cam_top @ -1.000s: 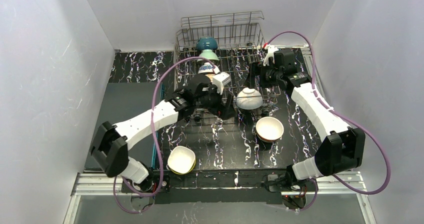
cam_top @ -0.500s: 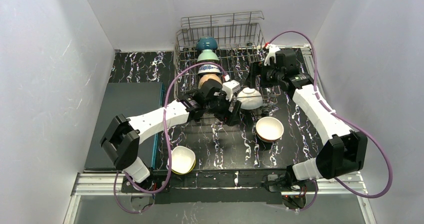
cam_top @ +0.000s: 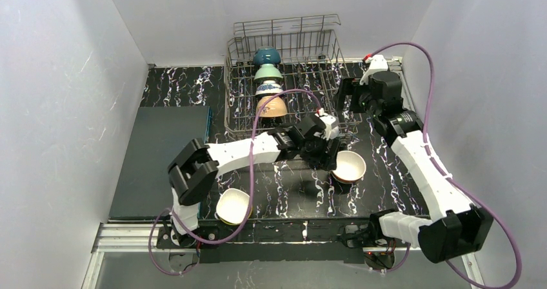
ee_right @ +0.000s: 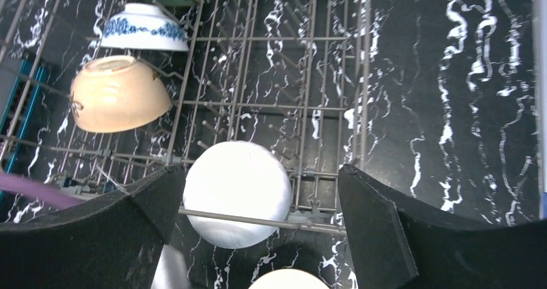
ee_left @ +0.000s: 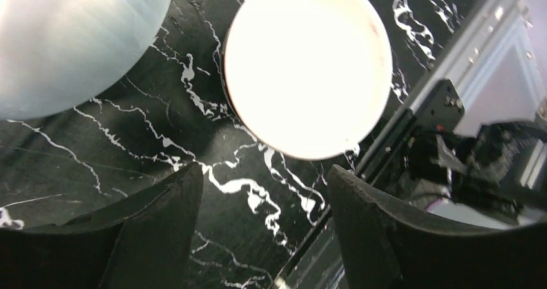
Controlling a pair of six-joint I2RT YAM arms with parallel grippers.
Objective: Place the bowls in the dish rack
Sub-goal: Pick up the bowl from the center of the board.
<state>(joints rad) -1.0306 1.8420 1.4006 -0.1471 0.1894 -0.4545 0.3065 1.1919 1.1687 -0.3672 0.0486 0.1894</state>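
Observation:
The grey wire dish rack [cam_top: 303, 44] stands at the back. A teal bowl [cam_top: 266, 57], a mint bowl [cam_top: 268, 73], a blue-patterned bowl [cam_top: 267, 88] and a tan bowl [cam_top: 273, 106] stand in a row in its left side. An upturned white bowl [ee_right: 235, 192] lies at the rack's front rail, which crosses over it. A cream bowl [cam_top: 348, 166] sits upright on the table; it also shows in the left wrist view [ee_left: 308, 63]. My left gripper [cam_top: 324, 155] is open and empty just beside the cream bowl. My right gripper [cam_top: 351, 97] is open and empty above the rack's front right corner.
A yellow-green bowl [cam_top: 233, 206] sits near the table's front edge by the left arm's base. A dark grey mat [cam_top: 161, 153] covers the left of the table. White walls close in on both sides. Purple cables loop over both arms.
My left arm has swung right from the rack's front left to the cream bowl, covering the white bowl in the top view. My right arm has drawn back to the right.

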